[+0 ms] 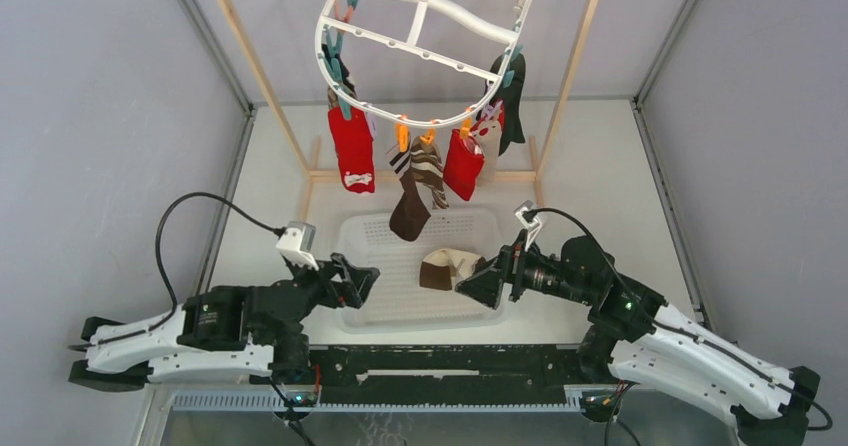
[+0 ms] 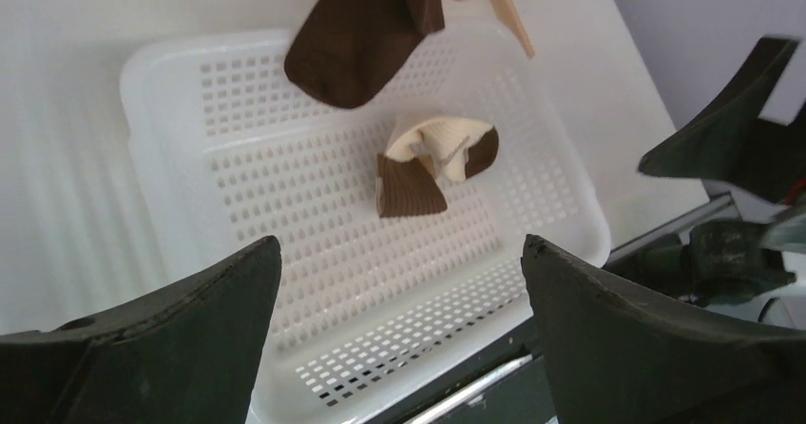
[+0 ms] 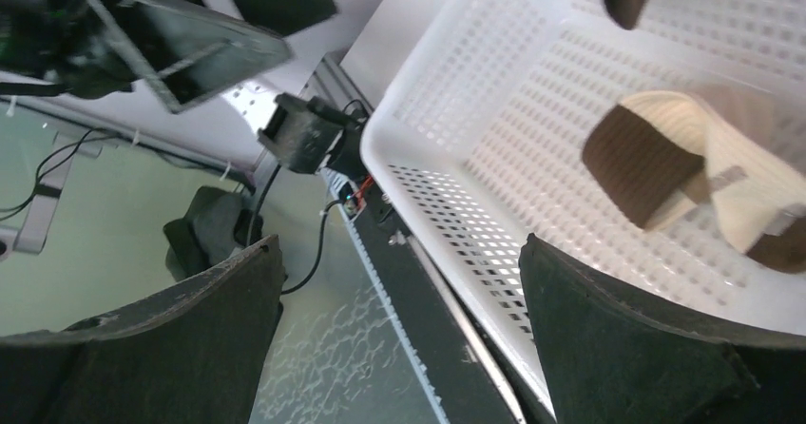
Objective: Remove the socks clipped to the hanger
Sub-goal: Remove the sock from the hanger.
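Hanging from the hanger (image 1: 420, 16), up and beyond both grippers, the socks (image 1: 352, 151) point straight down. The brown sock (image 1: 410, 211) drops lowest, its toe just over the basket (image 1: 460, 228). It sits roughly midway, with the left gripper (image 1: 358, 278) looking slightly nearer. Both are well above the basket's near edge, fingers spread wide, holding and touching nothing. The right gripper (image 1: 478, 284) is well above a beige sock (image 1: 445, 266) lying loose in the basket. The next reach likely goes up and forward.
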Available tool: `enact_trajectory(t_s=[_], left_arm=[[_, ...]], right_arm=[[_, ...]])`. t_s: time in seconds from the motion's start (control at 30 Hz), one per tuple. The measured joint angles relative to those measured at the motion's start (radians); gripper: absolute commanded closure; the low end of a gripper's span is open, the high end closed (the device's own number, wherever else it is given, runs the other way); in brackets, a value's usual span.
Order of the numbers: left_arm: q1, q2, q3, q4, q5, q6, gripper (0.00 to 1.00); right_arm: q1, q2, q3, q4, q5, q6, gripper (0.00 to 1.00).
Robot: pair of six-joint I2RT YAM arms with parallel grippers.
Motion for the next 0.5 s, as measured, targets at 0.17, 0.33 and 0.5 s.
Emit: enact_trajectory(t_s=[0.17,0.33,0.5], left_arm=[[0.032,0.048,0.098,0.021,-0.054,0.058,0.00],[0.231,0.105,0.182,0.087,0.013,0.153,0.00],[0.476,0.163,0.180,0.159,0.203,0.234,0.00]], right_arm=[[-0.082,-0.036,-0.048,0.006,-0.019,-0.006,0.00],[-0.110,-0.009,-0.048,0.040,-0.024,-0.031,0.00],[-0.119,0.110,-0.048,0.093,-0.024,-0.051,0.00]])
